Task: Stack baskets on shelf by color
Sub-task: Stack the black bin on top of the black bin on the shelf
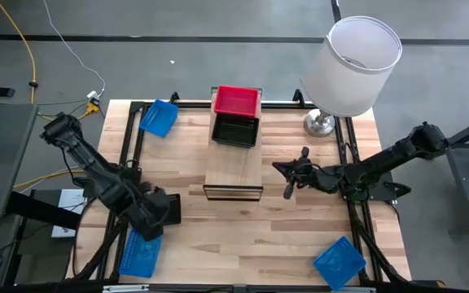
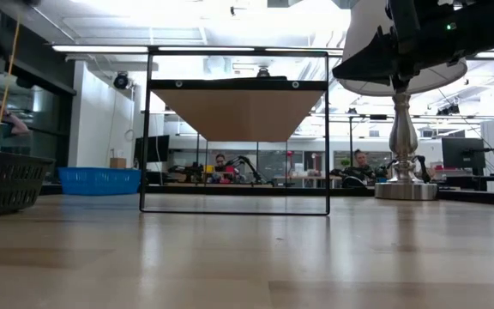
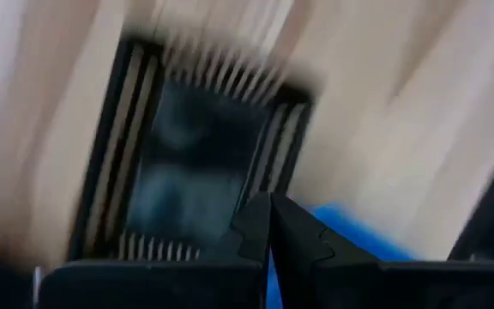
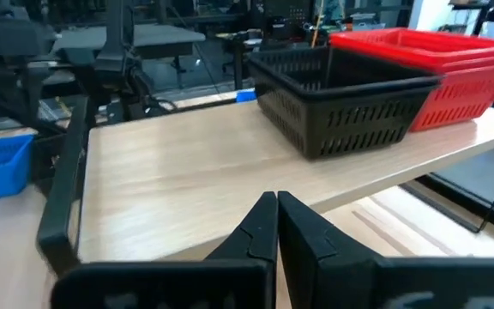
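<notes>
Near edge of the table (image 1: 243, 236): two blue baskets, one at the left corner (image 1: 141, 254) and one at the right corner (image 1: 338, 262). Just above the left one, the left gripper (image 1: 165, 210) hangs over a black basket (image 3: 200, 163) on the tabletop, fingers pressed together, holding nothing. At mid-table the right gripper (image 1: 287, 185) sits beside the shelf (image 1: 234, 172), fingers likewise together and empty. The shelf runs from centre to the far edge. On its far half stand one black basket (image 1: 234, 130) and, touching it behind, a red basket (image 1: 237, 101); the right wrist view shows red rims stacked there, number uncertain. A third blue basket (image 1: 159, 117) lies at the far left corner. One lamp (image 1: 350, 69) stands far right.
</notes>
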Robot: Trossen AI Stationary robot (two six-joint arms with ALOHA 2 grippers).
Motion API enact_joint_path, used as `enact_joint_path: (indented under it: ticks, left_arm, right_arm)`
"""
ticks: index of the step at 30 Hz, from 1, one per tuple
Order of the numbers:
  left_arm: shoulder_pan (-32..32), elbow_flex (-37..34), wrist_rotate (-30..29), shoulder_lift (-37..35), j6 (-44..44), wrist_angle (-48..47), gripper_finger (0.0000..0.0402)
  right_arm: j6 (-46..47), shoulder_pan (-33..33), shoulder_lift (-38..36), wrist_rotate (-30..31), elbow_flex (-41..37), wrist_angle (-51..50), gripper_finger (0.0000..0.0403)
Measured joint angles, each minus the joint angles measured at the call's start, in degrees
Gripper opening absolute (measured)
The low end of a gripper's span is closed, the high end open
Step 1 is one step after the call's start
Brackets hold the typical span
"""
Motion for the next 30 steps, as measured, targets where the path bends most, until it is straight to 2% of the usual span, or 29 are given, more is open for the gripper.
enact_joint_path:
  ticks: [4, 8, 13, 20, 30]
  left_arm:
    - [-5.37, -1.99, 6.73, 3.62, -15.32, -5.53, 0.0001]
    - [-10.95, -3.78, 10.32, 6.06, -27.44, -9.22, 0.0001]
    - [-15.66, -3.80, 8.44, 6.75, -36.04, -9.13, 0.0001]
    - [-17.29, -3.80, -0.92, 6.75, -44.58, -8.37, 0.0006]
    - [-17.12, -3.80, -1.48, 6.75, -50.28, -8.36, 0.0077]
  right_arm:
    - [0.06, 0.00, 0.00, -1.08, 0.00, -0.66, 0.0000]
    - [0.04, 0.00, 0.00, -2.05, 0.00, -0.53, 0.0000]
    - [-0.38, 0.00, 0.00, -1.93, 0.00, -0.49, 0.0000]
    - [-0.37, 0.00, 0.00, -1.83, 0.00, -0.47, 0.0000]
    - [0.19, 0.00, 0.00, -2.71, 0.00, -0.46, 0.0000]
